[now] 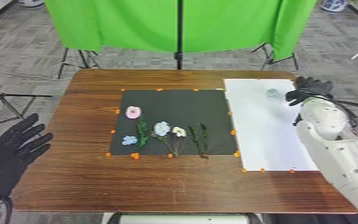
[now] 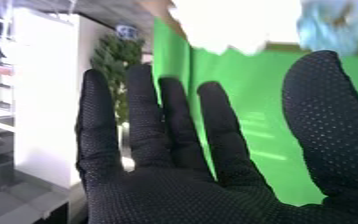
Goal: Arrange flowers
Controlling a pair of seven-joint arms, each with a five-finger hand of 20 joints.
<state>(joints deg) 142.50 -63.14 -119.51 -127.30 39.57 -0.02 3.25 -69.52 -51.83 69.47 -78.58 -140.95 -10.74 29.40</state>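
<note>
Flowers (image 1: 162, 128) lay across a matte black sheet (image 1: 184, 106), head view; one pale bloom (image 1: 273, 93) sat at the far end of the white sheet (image 1: 269, 135), near the right hand (image 1: 310, 90). Wrist view gave detail: dotted glove fabric, fingers straight and spread, thumb apart. Left hand (image 1: 8, 156), left side: fingers straight, slightly fanned. Pink bloom (image 1: 134, 112) oval; green stems (image 1: 198, 138) thin, leafy; table (image 1: 158, 185) brown, wood-grained.
</note>
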